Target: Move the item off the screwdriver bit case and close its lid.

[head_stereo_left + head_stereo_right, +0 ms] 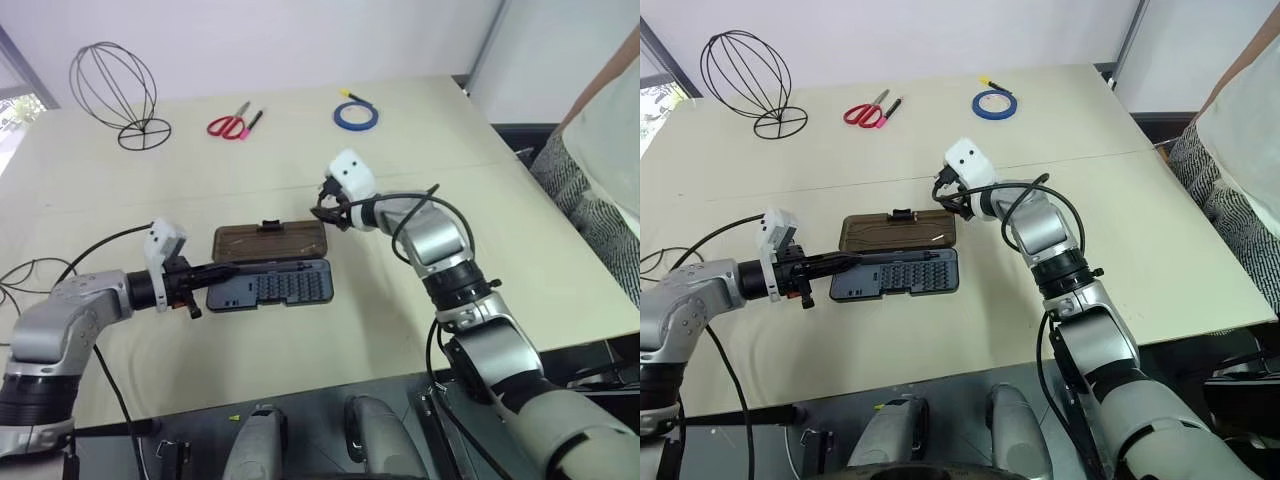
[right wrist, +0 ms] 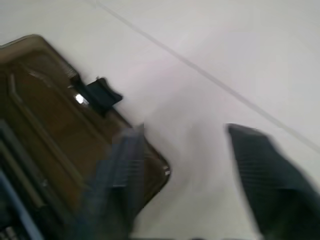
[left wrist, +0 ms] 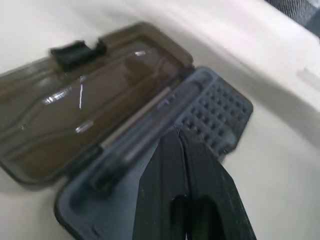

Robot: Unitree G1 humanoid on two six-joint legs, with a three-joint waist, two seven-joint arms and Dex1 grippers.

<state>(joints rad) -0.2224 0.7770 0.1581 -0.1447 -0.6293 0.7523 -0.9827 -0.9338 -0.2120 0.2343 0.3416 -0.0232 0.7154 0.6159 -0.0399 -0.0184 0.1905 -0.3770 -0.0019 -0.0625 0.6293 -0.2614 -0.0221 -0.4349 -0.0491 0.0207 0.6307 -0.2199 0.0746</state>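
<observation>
Right wrist view: fingers [image 2: 120, 185] blurred, lid [image 2: 45, 120] cut off at edge.

We are looking at the screwdriver bit case [image 1: 272, 285] lying open near the middle of the counter [image 1: 400, 170], its lid [image 1: 270, 241] lying flat behind it, away from us. The item [image 1: 116, 88] is standing at the far left corner. The scissors [image 1: 231, 125] are lying to its right, and the tape roll [image 1: 356, 115] farther right. A person [image 1: 610, 130] is standing beyond the right edge.
</observation>
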